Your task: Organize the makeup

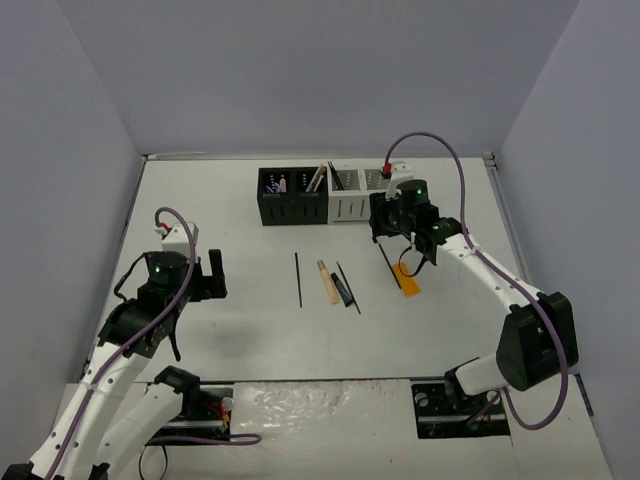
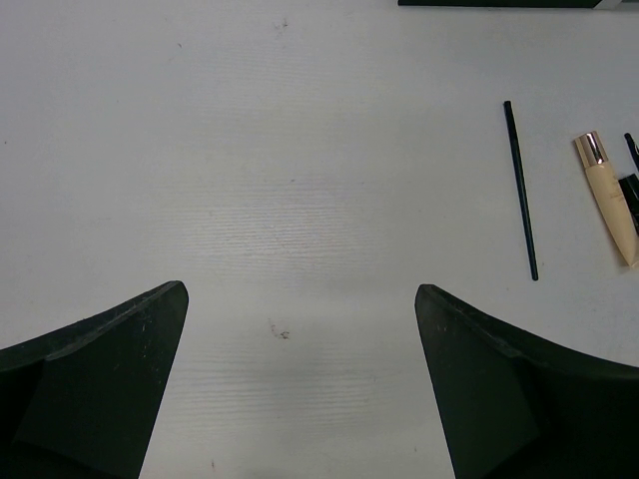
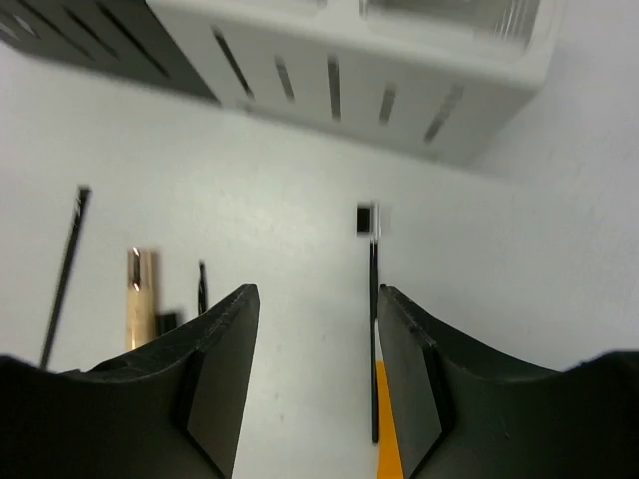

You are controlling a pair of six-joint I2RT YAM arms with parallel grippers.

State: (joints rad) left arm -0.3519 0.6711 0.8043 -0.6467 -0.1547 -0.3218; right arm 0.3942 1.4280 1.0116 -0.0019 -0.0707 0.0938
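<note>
Makeup lies in a row on the white table: a thin black pencil (image 1: 297, 278), a tan tube (image 1: 326, 281), a short black tube with a black stick (image 1: 345, 287), a slim black brush (image 1: 389, 265) and a flat orange tube (image 1: 408, 279). My right gripper (image 1: 388, 232) hovers open over the brush's far end, just in front of the white organizer (image 1: 355, 195). In the right wrist view the brush (image 3: 374, 339) lies on the table by the right finger's inner edge, with the orange tube (image 3: 387, 429) beside it and nothing gripped (image 3: 318, 291). My left gripper (image 2: 302, 289) stands wide open over bare table.
A black slotted organizer (image 1: 290, 196) holding several items stands against the white one at the back centre. In the left wrist view, the black pencil (image 2: 520, 190) and the tan tube (image 2: 609, 198) lie far to the right of the fingers. Grey walls enclose the table.
</note>
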